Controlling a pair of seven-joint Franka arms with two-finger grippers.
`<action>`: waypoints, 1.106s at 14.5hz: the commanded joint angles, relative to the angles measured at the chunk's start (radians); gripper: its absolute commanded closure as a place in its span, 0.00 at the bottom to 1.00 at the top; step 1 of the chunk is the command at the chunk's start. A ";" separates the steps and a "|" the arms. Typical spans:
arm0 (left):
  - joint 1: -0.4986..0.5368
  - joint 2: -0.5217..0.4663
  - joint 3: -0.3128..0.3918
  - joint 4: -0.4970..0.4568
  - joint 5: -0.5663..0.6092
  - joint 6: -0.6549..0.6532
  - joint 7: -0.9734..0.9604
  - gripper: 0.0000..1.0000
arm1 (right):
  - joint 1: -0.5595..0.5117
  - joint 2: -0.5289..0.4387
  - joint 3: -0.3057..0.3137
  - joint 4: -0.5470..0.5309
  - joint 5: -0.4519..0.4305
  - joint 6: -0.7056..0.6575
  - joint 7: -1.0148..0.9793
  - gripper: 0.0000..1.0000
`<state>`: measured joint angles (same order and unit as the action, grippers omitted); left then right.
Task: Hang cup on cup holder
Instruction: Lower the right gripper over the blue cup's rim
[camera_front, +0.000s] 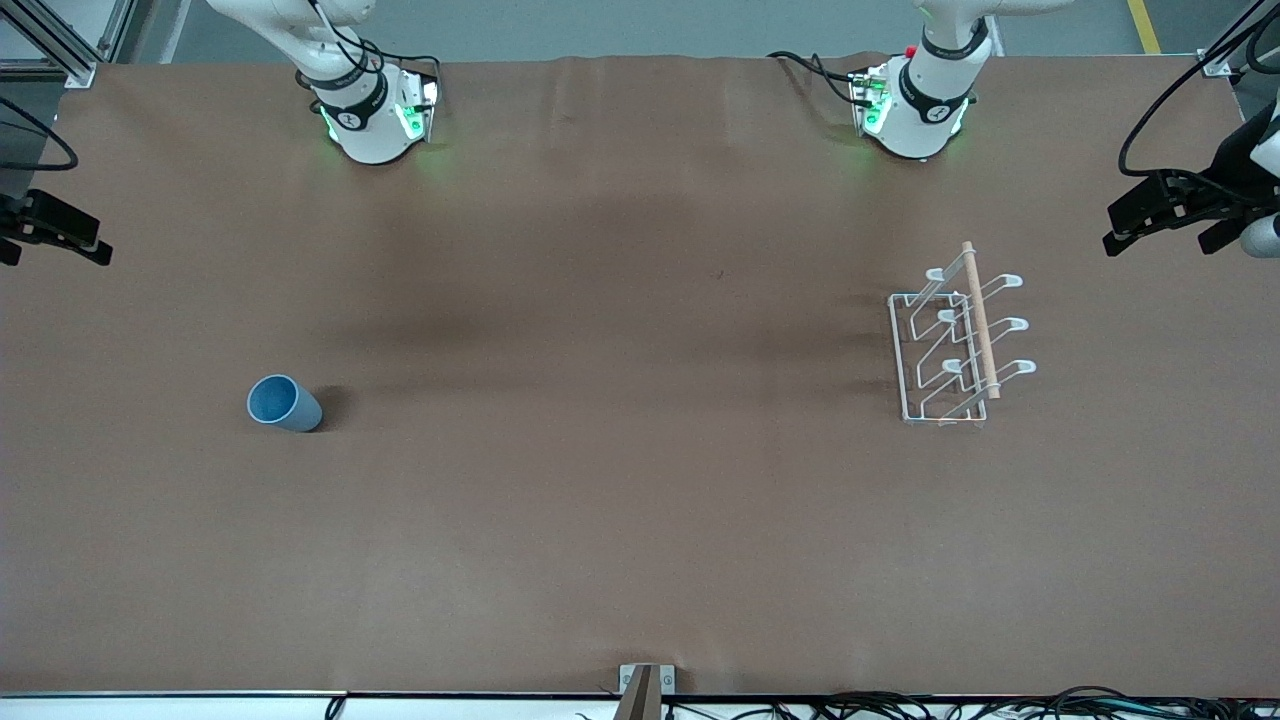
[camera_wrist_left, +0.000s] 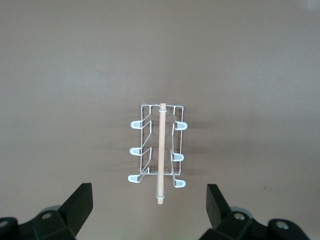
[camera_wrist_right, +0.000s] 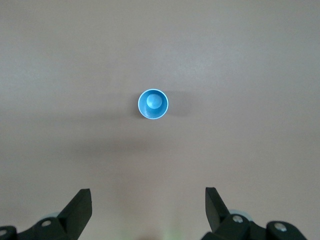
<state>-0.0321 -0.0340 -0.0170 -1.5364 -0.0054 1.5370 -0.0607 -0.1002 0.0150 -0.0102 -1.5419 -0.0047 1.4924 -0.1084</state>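
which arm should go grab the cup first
Right, probably. The cup stands upright at its end of the table, with the open right gripper looking down on it. The left gripper faces the cup holder.

You have the cup standing upright, mouth up, on the brown desk toward the right arm's end. The cup holder stands well apart from it toward the left arm's end, its wooden dowel along the top. The left pincer and right pincer are both at the desk's ends, holding nothing.
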 joint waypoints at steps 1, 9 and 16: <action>0.006 -0.014 -0.003 0.001 -0.008 -0.012 -0.001 0.00 | -0.016 0.049 0.007 -0.094 0.002 0.104 -0.022 0.00; 0.006 -0.015 -0.001 -0.010 -0.036 -0.012 0.018 0.00 | -0.042 0.206 0.007 -0.400 0.002 0.619 -0.100 0.00; 0.004 -0.014 -0.003 -0.014 -0.036 -0.012 0.019 0.00 | -0.044 0.319 0.007 -0.530 0.002 0.891 -0.148 0.00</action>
<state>-0.0318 -0.0342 -0.0174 -1.5442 -0.0282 1.5334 -0.0574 -0.1316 0.3210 -0.0112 -2.0446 -0.0045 2.3420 -0.2346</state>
